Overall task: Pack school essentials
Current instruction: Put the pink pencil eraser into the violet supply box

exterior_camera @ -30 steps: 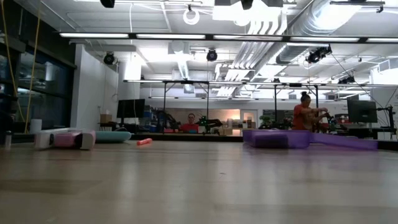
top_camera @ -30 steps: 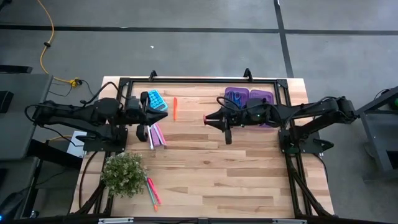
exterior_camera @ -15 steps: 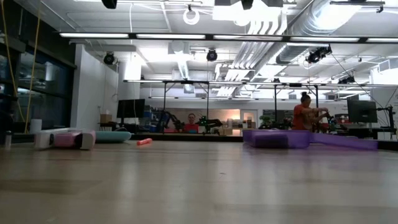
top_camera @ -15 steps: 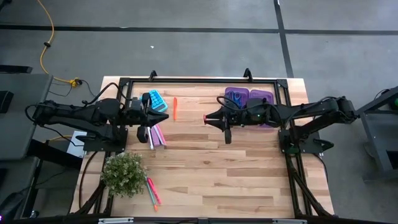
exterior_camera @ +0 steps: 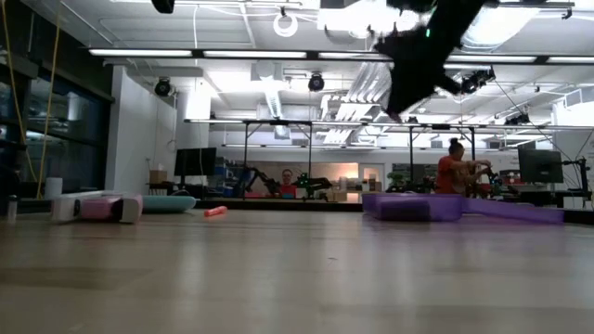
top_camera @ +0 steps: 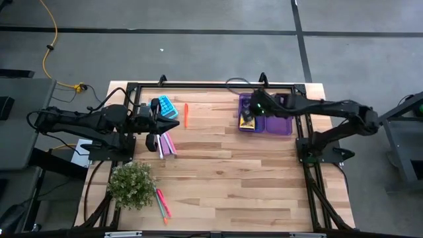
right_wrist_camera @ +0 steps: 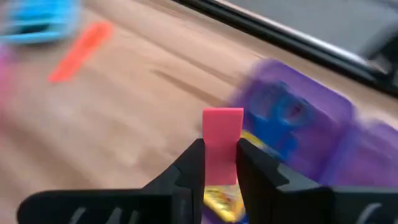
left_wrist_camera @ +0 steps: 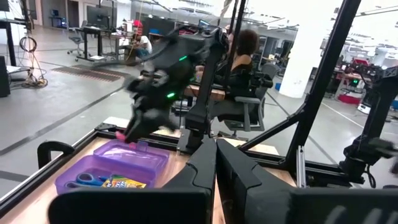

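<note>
My right gripper [right_wrist_camera: 219, 163] is shut on a small pink eraser [right_wrist_camera: 222, 134] and hangs over the translucent purple case [top_camera: 266, 106] at the table's far right. The case's open tray holds blue-handled scissors [left_wrist_camera: 84, 182] and a yellow-green crayon box [left_wrist_camera: 122, 183]. The left wrist view shows that gripper [left_wrist_camera: 129, 134] above the tray. My left gripper [left_wrist_camera: 216, 163] is shut and waits at the far left, beside pink and white pens [top_camera: 166, 143]. An orange pen [top_camera: 186, 114] lies flat on the wood. My right gripper pinches the pink eraser between its two fingers [right_wrist_camera: 189, 163]. The fingers close on the eraser's near end [right_wrist_camera: 221, 168], and the rest sticks out past the fingertips. The eraser is lifted clear, above the case's tray.
A light-blue item [top_camera: 166, 106] lies by my left gripper. A bushy potted plant [top_camera: 131, 185] stands at the near left with more pens [top_camera: 161, 203] beside it. Bare wood [top_camera: 231, 178] stretches across the table's middle and near right. People are in the room beyond the table.
My right gripper, still shut on the eraser, has swung quickly from the table's middle down and toward the far right. It now hangs over the purple case and has turned about. The arm has come into the low view's top. My left arm has kept still.
</note>
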Controlling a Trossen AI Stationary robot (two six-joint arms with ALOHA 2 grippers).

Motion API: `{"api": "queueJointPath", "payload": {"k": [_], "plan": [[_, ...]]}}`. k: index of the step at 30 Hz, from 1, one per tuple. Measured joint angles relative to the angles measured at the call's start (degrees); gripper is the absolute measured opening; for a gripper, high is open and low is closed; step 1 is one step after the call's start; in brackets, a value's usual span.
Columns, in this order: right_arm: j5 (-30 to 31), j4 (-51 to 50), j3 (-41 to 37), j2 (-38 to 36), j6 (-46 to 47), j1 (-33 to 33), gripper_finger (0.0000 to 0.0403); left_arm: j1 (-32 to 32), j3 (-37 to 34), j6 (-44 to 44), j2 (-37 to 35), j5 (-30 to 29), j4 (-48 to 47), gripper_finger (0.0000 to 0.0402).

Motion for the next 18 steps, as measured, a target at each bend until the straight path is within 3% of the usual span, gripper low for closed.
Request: {"api": "queueJointPath", "payload": {"k": [5,11,18], "plan": [[-4.39,-2.59,0.00,6.86,3.78,-10.60,0.0067,0.00,0.00,-0.02,0.00,-0.06,0.00,0.0000],[-4.16,-2.63,0.00,15.31,10.24,-21.38,0.0067,0.00,0.00,-0.94,0.00,-0.13,0.00,0.0000],[-12.14,2.31,0.00,22.53,10.85,-26.46,0.0067,0.00,0.00,-1.38,0.00,-0.13,0.00,0.0000]]}}
